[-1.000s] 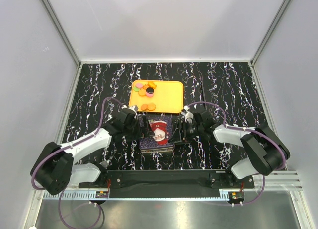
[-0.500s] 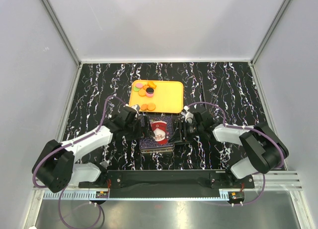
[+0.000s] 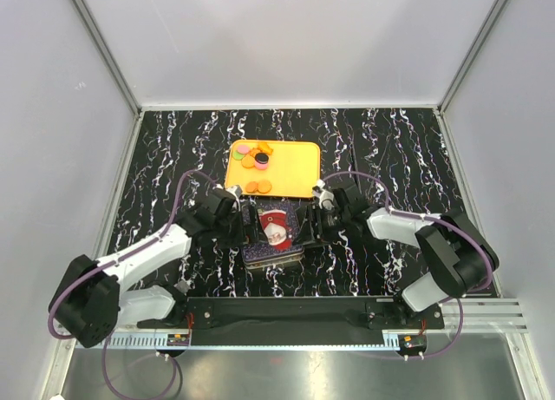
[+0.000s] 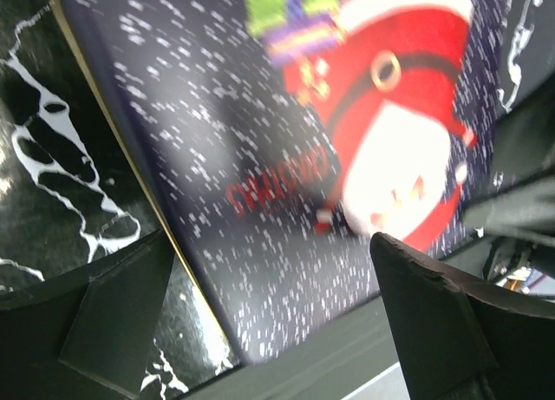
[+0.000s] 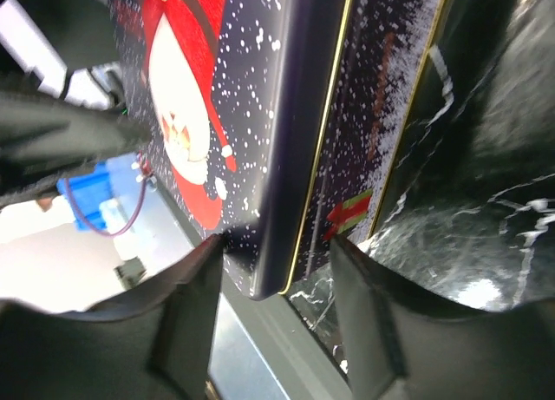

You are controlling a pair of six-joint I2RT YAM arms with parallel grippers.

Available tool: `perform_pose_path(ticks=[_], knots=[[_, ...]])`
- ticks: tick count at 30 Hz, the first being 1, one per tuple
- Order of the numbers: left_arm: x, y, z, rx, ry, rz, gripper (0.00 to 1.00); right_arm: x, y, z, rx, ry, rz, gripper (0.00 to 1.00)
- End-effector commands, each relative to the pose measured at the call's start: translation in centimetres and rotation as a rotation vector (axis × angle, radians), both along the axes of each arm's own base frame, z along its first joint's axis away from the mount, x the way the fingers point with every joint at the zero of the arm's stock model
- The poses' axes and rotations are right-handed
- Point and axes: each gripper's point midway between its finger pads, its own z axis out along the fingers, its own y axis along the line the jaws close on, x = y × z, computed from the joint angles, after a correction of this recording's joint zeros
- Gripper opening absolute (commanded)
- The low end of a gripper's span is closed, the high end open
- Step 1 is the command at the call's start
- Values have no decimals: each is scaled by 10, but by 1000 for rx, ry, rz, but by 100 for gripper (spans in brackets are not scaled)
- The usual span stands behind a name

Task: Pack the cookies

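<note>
The cookies, small orange, black, green and pink discs, lie piled at the far left of the orange tray, with two more orange ones at its near edge. In front of the tray stands a dark blue tin whose Santa lid is on. My left gripper is open over the lid's left part, its fingers wide apart. My right gripper is open astride the tin's right edge. One finger rests on the lid top; the other finger sits beside the tin wall.
The tin stands on a black marbled table between white side walls. A black rail carrying both arm bases runs along the near edge. Both forearms angle inward and flank the tin.
Both grippers have barely moved at the tin. The tin looks slightly turned.
</note>
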Motion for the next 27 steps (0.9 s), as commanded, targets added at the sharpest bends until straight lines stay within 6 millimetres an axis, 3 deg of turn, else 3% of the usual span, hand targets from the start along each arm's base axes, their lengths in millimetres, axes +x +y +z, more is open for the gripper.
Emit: perform_pose_path(ticks=[1,7,16,27], knots=[[6,-18,38,-122,-71,-25,99,28,-4,-4,-102,-98,-46,61],[29,0,49,-133,-136,70,99,35,-2,2,-121,-96,-27,76],[49,18,39,-106,-148,149,99,53,-7,6,-209,-133,-43,82],[63,-6,40,-218,-130,81,98,76,-2,15,-208,-193,-67,86]])
